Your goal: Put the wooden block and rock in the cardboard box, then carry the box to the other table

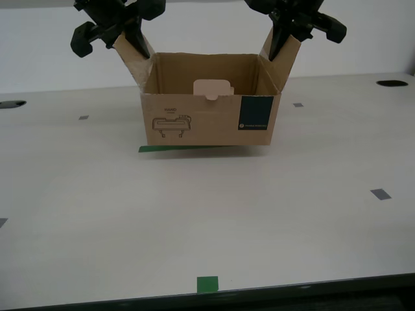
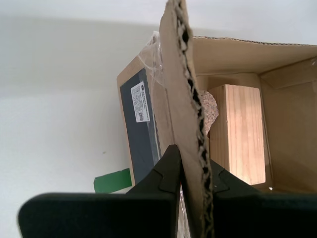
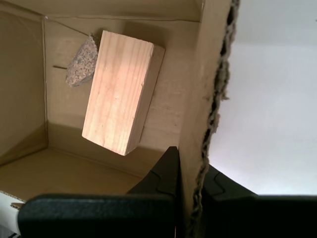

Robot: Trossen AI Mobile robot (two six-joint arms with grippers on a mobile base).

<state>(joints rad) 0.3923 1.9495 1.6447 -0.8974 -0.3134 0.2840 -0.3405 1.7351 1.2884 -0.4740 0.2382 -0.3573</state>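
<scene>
A: What's the bg like?
B: Plain white wall (image 1: 207, 39) at 12 o'clock, no windows seen. Flat, even light, soft shadows only.
A: Furniture?
B: One big smooth pale tabletop (image 1: 194, 220), dark front edge (image 1: 363, 285) at 6 o'clock.
A: Marks on it?
B: Small grey tape squares (image 1: 380, 194) scattered, e.g. at 3 and 9 o'clock. Green tape square (image 1: 207, 284) at 6 o'clock, a green strip (image 1: 159, 148) nr centre. Dark round holes (image 1: 391, 83) at 2 and 10 o'clock, by the back edge.

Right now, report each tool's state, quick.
My first gripper: closed on a side flap of the cardboard box.
My second gripper: closed on the other side flap.
</scene>
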